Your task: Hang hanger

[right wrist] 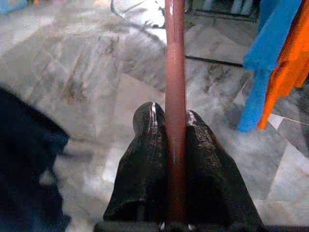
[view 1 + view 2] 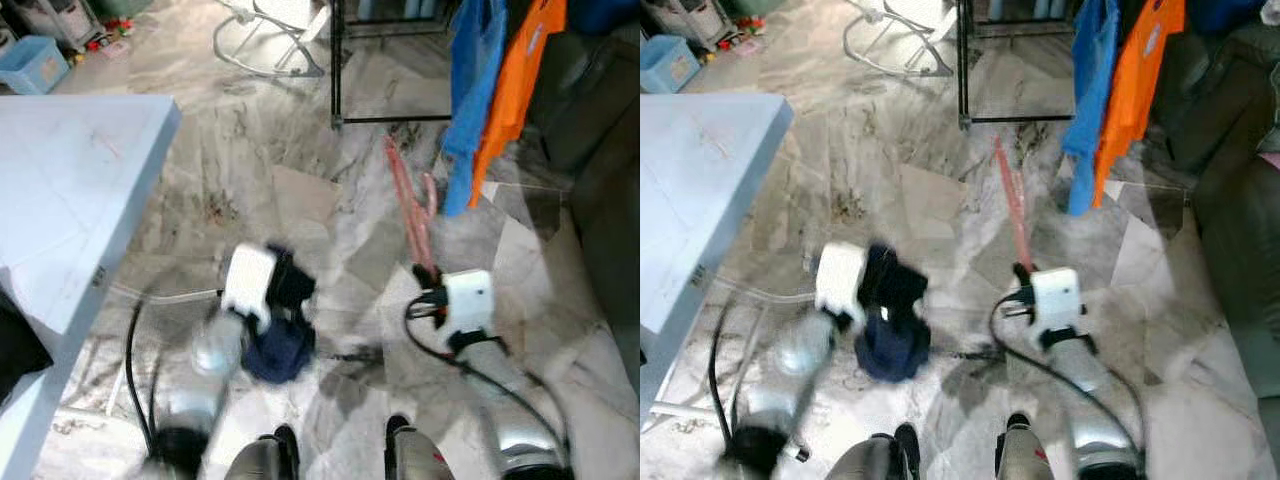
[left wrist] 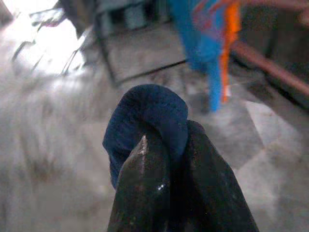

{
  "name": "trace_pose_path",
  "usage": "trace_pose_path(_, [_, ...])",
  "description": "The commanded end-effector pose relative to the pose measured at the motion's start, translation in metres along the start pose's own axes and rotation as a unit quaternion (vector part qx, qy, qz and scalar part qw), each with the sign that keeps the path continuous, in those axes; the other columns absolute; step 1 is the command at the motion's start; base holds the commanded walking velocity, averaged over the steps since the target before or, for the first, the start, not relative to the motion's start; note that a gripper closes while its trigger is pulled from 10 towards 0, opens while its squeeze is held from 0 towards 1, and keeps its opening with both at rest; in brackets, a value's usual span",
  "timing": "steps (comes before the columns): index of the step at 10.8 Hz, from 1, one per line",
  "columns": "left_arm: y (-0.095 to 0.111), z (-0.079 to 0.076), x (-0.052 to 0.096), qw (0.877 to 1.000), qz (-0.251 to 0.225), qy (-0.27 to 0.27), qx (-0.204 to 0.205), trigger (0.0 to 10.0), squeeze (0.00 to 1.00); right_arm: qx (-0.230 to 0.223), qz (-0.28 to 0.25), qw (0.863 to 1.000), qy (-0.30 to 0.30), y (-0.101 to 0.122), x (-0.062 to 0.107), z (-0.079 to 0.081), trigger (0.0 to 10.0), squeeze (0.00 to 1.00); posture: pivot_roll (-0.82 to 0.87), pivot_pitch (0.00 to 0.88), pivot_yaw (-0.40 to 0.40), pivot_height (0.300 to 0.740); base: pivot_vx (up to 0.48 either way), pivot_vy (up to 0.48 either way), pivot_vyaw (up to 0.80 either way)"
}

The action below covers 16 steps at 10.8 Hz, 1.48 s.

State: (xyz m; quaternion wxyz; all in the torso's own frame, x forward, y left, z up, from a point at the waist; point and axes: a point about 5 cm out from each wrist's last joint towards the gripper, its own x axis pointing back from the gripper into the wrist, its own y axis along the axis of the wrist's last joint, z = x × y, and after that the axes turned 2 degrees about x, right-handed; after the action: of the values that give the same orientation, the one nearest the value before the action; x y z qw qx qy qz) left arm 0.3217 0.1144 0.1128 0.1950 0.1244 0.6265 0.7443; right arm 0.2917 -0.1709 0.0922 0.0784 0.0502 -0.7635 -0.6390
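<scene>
A marble floor (image 2: 300,200) spreads before the robot, a pale tabletop (image 2: 60,200) at its left and a black rack (image 2: 390,60) ahead, blue and orange shirts (image 2: 495,90) hanging from it. The pink hanger (image 2: 410,205) sits in the right gripper (image 1: 176,121), fingers clamped on its bar, long axis pointing forward toward the rack, which stands well apart. The left gripper (image 3: 166,145) pinches a dark blue cloth (image 3: 145,116). The right arm is judged nearer the rack.

left arm (image 2: 215,345) motion-blurred, hanger (image 2: 410,205) smeared, perhaps doubled, hook unreadable
</scene>
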Motion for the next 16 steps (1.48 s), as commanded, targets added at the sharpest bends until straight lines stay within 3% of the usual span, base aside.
trace_pose_path(1, [0.007,0.004,-0.003,0.998,-0.018,-0.033,-0.049,10.0,0.00,-0.006,0.004,1.000,0.009,0.003,0.000,-0.008,10.0,0.00,-0.16,0.283,0.085,0.740,0.000,0.000,0.00])
trace_pose_path(2, [0.017,0.012,-0.007,0.992,-0.031,-0.060,-0.103,10.0,0.00,-0.002,0.016,0.999,0.034,0.003,0.001,-0.015,10.0,0.00,-0.16,0.288,0.093,0.740,0.000,0.000,0.00])
trace_pose_path(3, [0.024,0.017,-0.008,0.961,-0.047,-0.113,-0.248,10.0,0.00,0.003,0.023,0.997,0.072,0.004,0.005,-0.021,10.0,0.00,-0.16,0.294,0.104,0.740,0.000,0.000,0.00])
trace_pose_path(4, [0.022,0.025,-0.007,0.935,-0.038,-0.155,-0.316,10.0,0.00,0.004,0.023,0.995,0.101,0.008,0.010,-0.028,10.0,0.00,-0.17,0.296,0.110,0.740,0.000,0.000,0.00])
trace_pose_path(6, [0.021,0.036,-0.007,0.899,-0.035,-0.174,-0.400,10.0,0.00,-0.005,0.027,0.987,0.158,0.016,0.018,-0.034,10.0,0.00,-0.17,0.297,0.115,0.740,0.000,0.000,0.00])
trace_pose_path(7, [0.021,0.040,-0.009,0.887,-0.038,-0.170,-0.428,10.0,0.00,-0.010,0.030,0.980,0.198,0.023,0.025,-0.033,10.0,0.00,-0.18,0.301,0.113,0.740,0.000,0.000,0.00])
trace_pose_path(9, [0.016,0.047,-0.011,0.885,-0.018,-0.157,-0.438,10.0,0.00,-0.001,0.036,0.974,0.222,0.028,0.032,-0.033,10.0,0.00,-0.19,0.304,0.112,0.740,0.000,0.000,0.00])
trace_pose_path(11, [0.009,0.060,-0.013,0.893,0.023,-0.119,-0.434,10.0,0.00,-0.001,0.040,0.967,0.253,0.036,0.042,-0.036,10.0,0.00,-0.19,0.308,0.118,0.740,0.000,0.000,0.00])
trace_pose_path(13, [-0.003,0.073,-0.012,0.894,0.094,-0.086,-0.430,10.0,0.00,-0.019,0.034,0.956,0.289,0.045,0.048,-0.031,10.0,0.00,-0.20,0.308,0.125,0.740,0.000,0.000,0.00])
trace_pose_path(15, [-0.006,0.078,-0.013,0.898,0.118,-0.074,-0.417,10.0,0.00,-0.028,0.050,0.944,0.324,0.043,0.058,-0.023,10.0,0.00,-0.20,0.308,0.130,0.740,0.000,0.000,0.00])
trace_pose_path(16, [-0.009,0.080,-0.013,0.895,0.138,-0.071,-0.418,10.0,0.00,-0.032,0.052,0.944,0.325,0.041,0.059,-0.021,10.0,0.00,-0.20,0.308,0.133,0.740,0.000,0.000,0.00])
